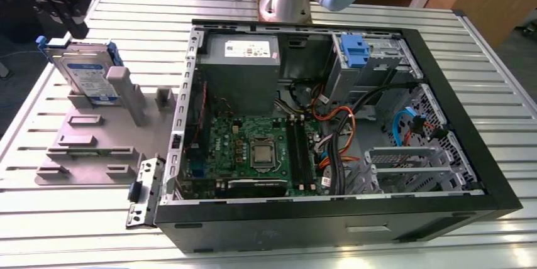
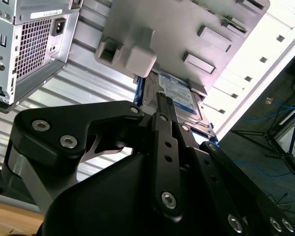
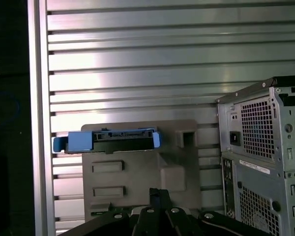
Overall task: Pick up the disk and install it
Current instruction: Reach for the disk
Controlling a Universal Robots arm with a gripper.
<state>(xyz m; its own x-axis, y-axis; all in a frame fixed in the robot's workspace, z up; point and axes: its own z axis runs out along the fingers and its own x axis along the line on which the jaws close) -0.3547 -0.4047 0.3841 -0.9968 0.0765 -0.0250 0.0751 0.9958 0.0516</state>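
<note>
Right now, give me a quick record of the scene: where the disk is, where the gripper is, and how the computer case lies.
Disk: standing on edge in the grey fixture, not yet picked up
Gripper: above the disk, not gripping it
Computer case: lying open on the table, on the exterior view's right of the fixture

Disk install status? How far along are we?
Done: nothing yet. The disk stands upright in the grey fixture on the table, outside the open computer case. In hand: the pincer hovers close above the disk's top edge, and no grip on it is evident. Left: both the pick-up and the install.
</note>
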